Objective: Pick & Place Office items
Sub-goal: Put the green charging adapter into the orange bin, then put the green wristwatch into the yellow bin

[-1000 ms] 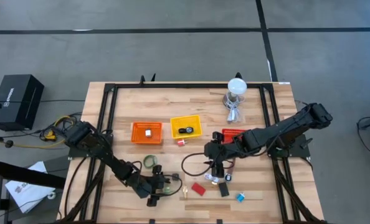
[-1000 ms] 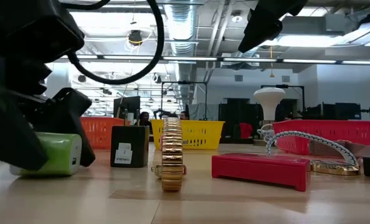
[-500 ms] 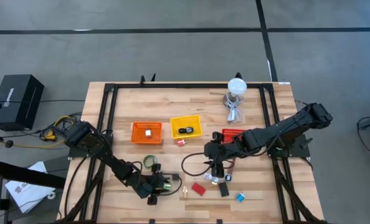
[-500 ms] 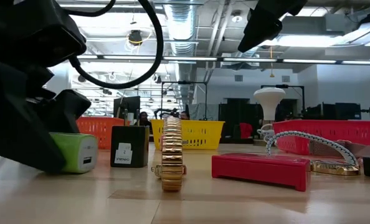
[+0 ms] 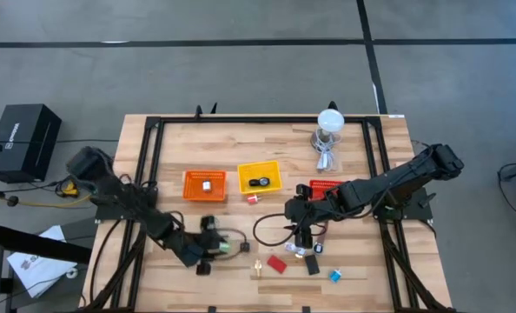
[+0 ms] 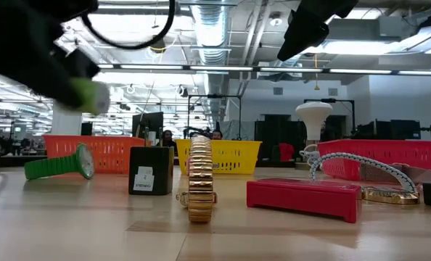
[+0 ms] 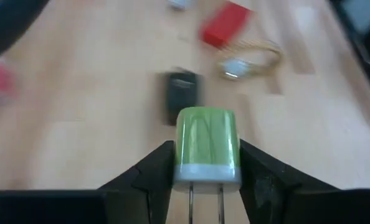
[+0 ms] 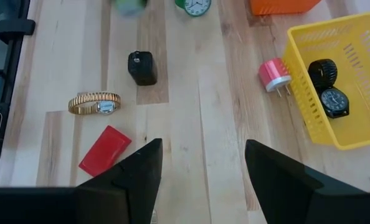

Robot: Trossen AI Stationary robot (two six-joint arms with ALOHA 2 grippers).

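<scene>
My left gripper (image 7: 207, 152) is shut on a green and white plug charger (image 7: 206, 140), seen as a green blur (image 6: 87, 94) high above the wood in the low view; it is near the table's front left (image 5: 215, 246). On the table lie a black charger (image 8: 141, 67), a gold watch (image 8: 94, 104), a red block (image 8: 104, 151), a pink charger (image 8: 273, 76) and a green watch (image 6: 59, 163). My right gripper (image 8: 200, 162) hangs open above the table's middle (image 5: 302, 229), with nothing between its fingers. My left gripper pinches the charger's two side faces (image 7: 180, 155) between its two fingers. The fingers come slanting down from the table's left. The charger's two metal prongs (image 7: 205, 200) point back toward the wrist and its green end points away. It is lifted clear of the table.
An orange bin (image 5: 204, 184), a yellow bin (image 5: 260, 177) with a black watch inside and a red bin (image 5: 326, 186) stand across the middle. A white round-topped stand (image 5: 328, 122) with cable is at the far right. More small items (image 5: 335, 276) lie at the front right.
My left gripper has risen from the table with the green charger and drawn back toward the table's left and far side. The charger, which lay on the wood beside the black charger, is now lifted clear. The green watch behind it has come into view.
</scene>
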